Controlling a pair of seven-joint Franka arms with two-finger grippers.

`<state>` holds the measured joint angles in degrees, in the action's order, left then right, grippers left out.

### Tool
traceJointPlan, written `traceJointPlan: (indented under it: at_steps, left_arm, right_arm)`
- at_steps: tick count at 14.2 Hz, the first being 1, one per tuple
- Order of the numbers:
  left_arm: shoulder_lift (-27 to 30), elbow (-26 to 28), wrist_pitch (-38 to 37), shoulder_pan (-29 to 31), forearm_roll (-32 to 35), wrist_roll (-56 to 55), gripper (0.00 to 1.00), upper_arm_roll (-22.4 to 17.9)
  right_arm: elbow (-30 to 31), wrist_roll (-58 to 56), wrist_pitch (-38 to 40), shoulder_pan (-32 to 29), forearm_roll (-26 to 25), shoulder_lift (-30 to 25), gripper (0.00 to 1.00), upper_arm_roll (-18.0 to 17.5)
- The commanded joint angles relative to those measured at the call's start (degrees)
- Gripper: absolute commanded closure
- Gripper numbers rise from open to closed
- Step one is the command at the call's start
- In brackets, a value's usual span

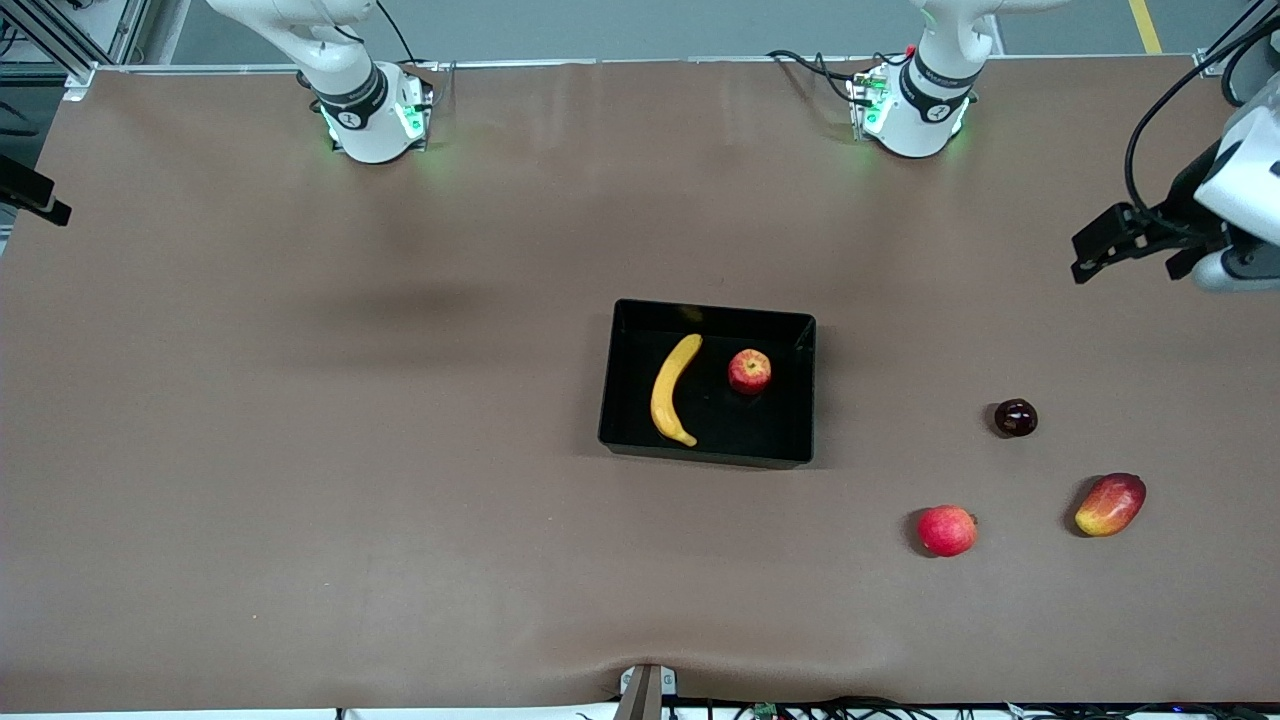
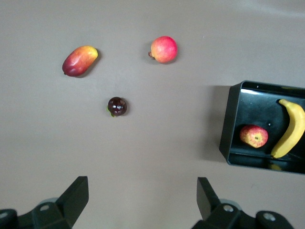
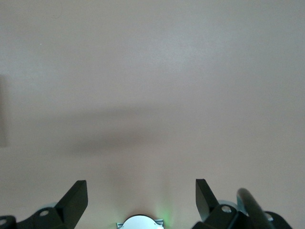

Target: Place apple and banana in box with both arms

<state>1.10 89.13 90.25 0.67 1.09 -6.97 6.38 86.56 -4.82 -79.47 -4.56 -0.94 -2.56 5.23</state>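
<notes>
Apple point(image 1: 749, 371) and banana point(image 1: 673, 390) both inside box point(image 1: 708, 452) at table's middle; nothing left to place, by the look of it; left gripper point(image 2: 143, 200) spread wide, empty, over left arm's end; right gripper point(image 3: 141, 200) likewise released near its base; three spare fruits toward front corner at left arm's end, blocking nothing.

The left arm rises from its base point(image 1: 915, 105) and leaves the front view's top edge, its wrist re-entering at the table's left-arm end. There the left gripper point(image 1: 1085, 262) hangs in the air over the table's edge region. In its wrist view the left gripper point(image 2: 142, 202) has its fingers point(image 2: 76, 194) spread wide, empty. The right arm climbs from its base point(image 1: 372, 110) out of view (its fingers showing at the front view's left edge). Its right gripper point(image 3: 141, 202) holds fingers point(image 3: 76, 198) wide apart above its own base.
</notes>
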Motion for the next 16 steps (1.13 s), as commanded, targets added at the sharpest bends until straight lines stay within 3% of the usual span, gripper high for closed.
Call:
traceJointPlan:
  at_steps: [1, 4, 16]
  left_arm:
    - [6.0, 6.7, 0.3, -0.6, -0.8, 0.5, 0.0, 0.0]
    - [7.9, 8.3, 0.4, -0.6, -1.2, 0.4, 0.0, 0.7]
    - [7.3, 5.8, -0.1, -0.8, -0.4, 0.2, 0.0, 1.1]
  right_arm:
    - [-0.3, -0.6, 0.5, -1.6, 1.3, 0.0, 0.0, -0.8]
    - [-0.3, -0.6, 0.4, -1.6, 1.3, 0.1, 0.0, -0.8]
    - [-0.2, -0.5, 0.5, -1.9, 1.3, 0.1, 0.0, -0.8]
